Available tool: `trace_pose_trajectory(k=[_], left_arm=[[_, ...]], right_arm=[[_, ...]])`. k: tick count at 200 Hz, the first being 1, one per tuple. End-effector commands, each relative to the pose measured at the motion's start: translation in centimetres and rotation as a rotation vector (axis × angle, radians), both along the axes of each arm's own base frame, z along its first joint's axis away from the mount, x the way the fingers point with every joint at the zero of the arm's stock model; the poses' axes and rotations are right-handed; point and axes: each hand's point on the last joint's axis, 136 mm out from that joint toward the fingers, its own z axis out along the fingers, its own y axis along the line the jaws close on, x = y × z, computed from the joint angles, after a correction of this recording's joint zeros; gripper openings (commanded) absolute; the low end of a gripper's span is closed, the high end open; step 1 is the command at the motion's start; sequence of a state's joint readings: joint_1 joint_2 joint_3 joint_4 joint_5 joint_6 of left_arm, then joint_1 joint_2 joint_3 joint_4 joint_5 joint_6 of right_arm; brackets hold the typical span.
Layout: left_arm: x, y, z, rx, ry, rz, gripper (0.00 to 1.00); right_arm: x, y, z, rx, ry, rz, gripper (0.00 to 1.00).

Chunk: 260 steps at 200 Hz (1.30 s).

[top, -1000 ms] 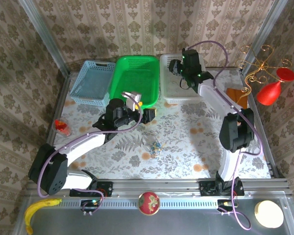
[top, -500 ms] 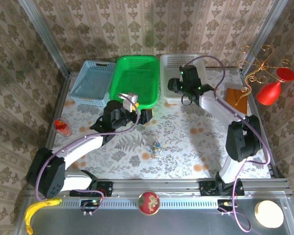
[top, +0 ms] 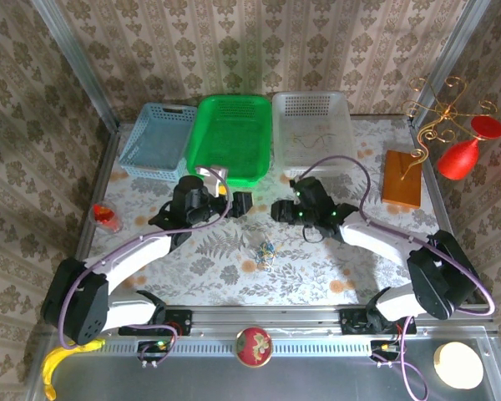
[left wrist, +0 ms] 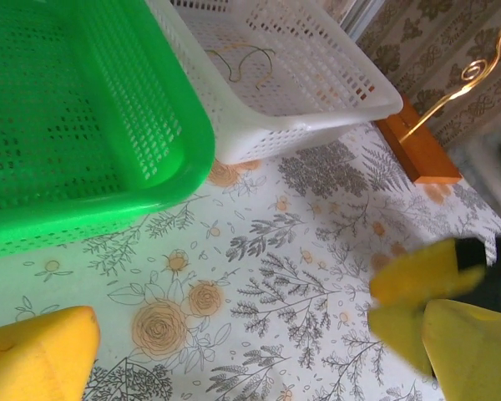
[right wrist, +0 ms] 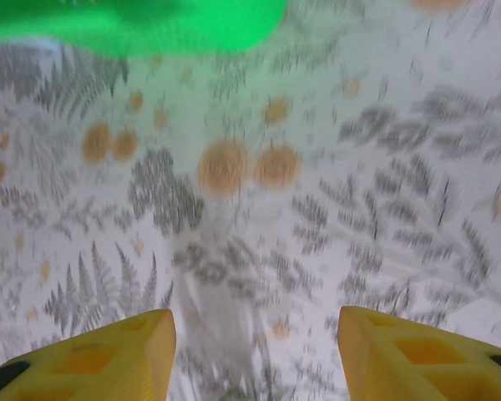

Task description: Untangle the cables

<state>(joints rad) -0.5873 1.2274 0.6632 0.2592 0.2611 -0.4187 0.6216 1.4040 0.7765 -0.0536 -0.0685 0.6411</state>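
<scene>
Swinging away from the white basket [top: 344,125] at the back, the right arm has come down and across within the last second, so the right pincer [top: 277,212] now hangs low over the middle of the bench [top: 309,267], while the left arm has only edged a little nearer its base. To me that looks like a drop-off just finished: one yellowish-tan cord [top: 307,134] lies loose on the floor of the white basket, well apart from everything else, and in the wrist view, smeared by motion, the right pincer's fingers [right wrist: 108,359] stand apart with only patterned bench between them, holding nothing. I'd guess it is heading back for the next strand. What remains of the job, the small tangle of cables [top: 265,251], sits on the bench nearer the arms' bases, roughly between the two pincers and touched by neither. The left pincer [top: 234,194] hovers just in front of the green basket [top: 230,138], spread wide and empty, its camera looking across at the yellowish-tan cord [left wrist: 244,57] in the white basket; I take it to be parked there ready to pin or take one end of the knot when the right one pulls, since cords this thin and floppy likely need two holds to come apart
</scene>
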Motion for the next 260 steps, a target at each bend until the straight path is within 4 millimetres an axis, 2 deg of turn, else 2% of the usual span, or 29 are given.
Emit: trace_pose_trajectory(k=[1, 42, 90, 94, 118, 153, 184, 215, 247, 260], left_arm=[[0.2, 1.1, 0.8, -0.004, 0.01, 0.041, 1.0], [0.6, 1.9, 2.1, -0.014, -0.009, 0.063, 1.0], [0.7, 2.0, 2.1, -0.014, -0.005, 0.066, 1.0], [0.7, 2.0, 2.1, -0.014, -0.005, 0.068, 1.0], [0.7, 2.2, 2.1, -0.013, -0.007, 0.073, 1.0], [0.7, 2.2, 2.1, -0.014, -0.008, 0.071, 1.0], [0.7, 2.3, 2.0, -0.013, -0.008, 0.073, 1.0], [0.7, 2.3, 2.0, -0.018, -0.01, 0.073, 1.0], [0.6, 2.3, 2.0, -0.021, -0.01, 0.07, 1.0], [0.6, 2.3, 1.9, -0.021, -0.008, 0.072, 1.0]], right_arm=[[-1.4, 1.0, 0.7, 0.106, -0.003, -0.02, 0.57], [-3.1, 1.3, -1.5, 0.174, 0.034, -0.078, 0.58], [-3.1, 2.6, -1.8, 0.223, 0.046, -0.086, 0.54], [-3.1, 2.6, -2.7, 0.208, 0.063, -0.09, 0.53], [-3.3, 3.0, -3.1, 0.215, 0.076, -0.088, 0.5], [-3.8, 2.8, -3.8, 0.199, 0.086, -0.096, 0.51], [-4.2, 2.6, -4.1, 0.198, 0.091, -0.105, 0.44], [-4.6, 2.4, -4.5, 0.191, 0.099, -0.111, 0.44], [-4.7, 2.3, -4.3, 0.193, 0.093, -0.116, 0.27], [-4.7, 2.2, -4.3, 0.189, 0.092, -0.121, 0.13]])
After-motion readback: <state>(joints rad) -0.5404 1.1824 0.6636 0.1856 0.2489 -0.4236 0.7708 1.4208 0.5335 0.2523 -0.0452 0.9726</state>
